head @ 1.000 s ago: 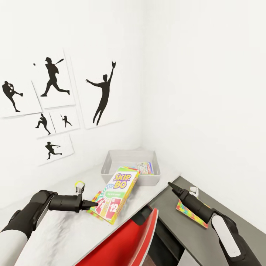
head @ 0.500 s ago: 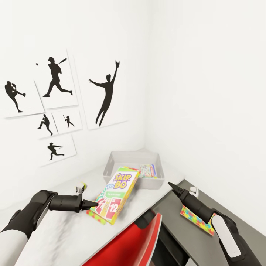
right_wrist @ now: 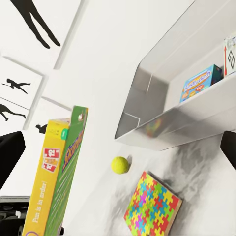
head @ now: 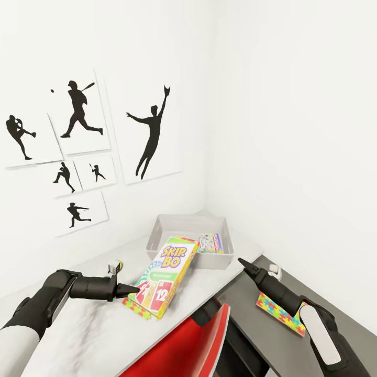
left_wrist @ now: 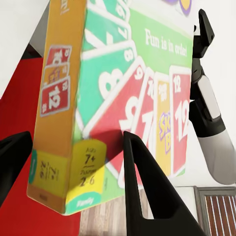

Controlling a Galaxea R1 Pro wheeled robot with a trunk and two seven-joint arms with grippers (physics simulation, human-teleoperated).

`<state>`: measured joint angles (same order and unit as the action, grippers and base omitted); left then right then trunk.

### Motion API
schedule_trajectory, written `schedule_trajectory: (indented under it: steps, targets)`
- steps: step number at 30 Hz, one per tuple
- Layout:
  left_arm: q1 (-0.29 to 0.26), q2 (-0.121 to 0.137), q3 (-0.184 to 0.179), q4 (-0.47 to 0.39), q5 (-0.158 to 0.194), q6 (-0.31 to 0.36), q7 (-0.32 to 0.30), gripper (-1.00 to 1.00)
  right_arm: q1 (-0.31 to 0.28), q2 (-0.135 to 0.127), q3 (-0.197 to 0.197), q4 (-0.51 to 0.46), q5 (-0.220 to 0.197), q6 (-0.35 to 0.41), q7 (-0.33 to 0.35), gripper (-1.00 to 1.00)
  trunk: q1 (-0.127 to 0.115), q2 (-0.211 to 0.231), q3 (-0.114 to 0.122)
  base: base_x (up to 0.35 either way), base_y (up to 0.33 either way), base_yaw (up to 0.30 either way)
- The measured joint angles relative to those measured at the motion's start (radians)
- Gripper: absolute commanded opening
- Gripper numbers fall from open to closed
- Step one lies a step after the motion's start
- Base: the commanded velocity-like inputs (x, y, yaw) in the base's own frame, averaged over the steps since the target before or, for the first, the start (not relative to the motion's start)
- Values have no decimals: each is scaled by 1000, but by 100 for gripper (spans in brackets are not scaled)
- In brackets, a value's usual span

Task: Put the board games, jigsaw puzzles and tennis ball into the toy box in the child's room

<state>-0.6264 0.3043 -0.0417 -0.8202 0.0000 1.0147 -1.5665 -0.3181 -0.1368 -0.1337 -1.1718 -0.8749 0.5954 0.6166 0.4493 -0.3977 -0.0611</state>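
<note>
Left gripper [head: 132,288], at lower left, clamps the tilted Skip-Bo box [head: 163,276]; right gripper's [head: 242,261] opening cannot be told.

Skip-Bo box [head: 165,276] before toy box [head: 189,238]

The left gripper [left_wrist: 73,162] holds the Skip-Bo box [left_wrist: 123,98] by its lower edge, one dark finger [left_wrist: 142,191] on the printed cover. Beside the box stands the other arm [left_wrist: 209,108].
</note>
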Motion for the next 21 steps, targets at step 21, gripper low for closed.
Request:
schedule_trajectory:
  steps: [21]
  targets:
    - [0,0,0,0,0,0,0,-100,0,-1,0,0,-1,1,1,100,0,0,0,62,0,12]
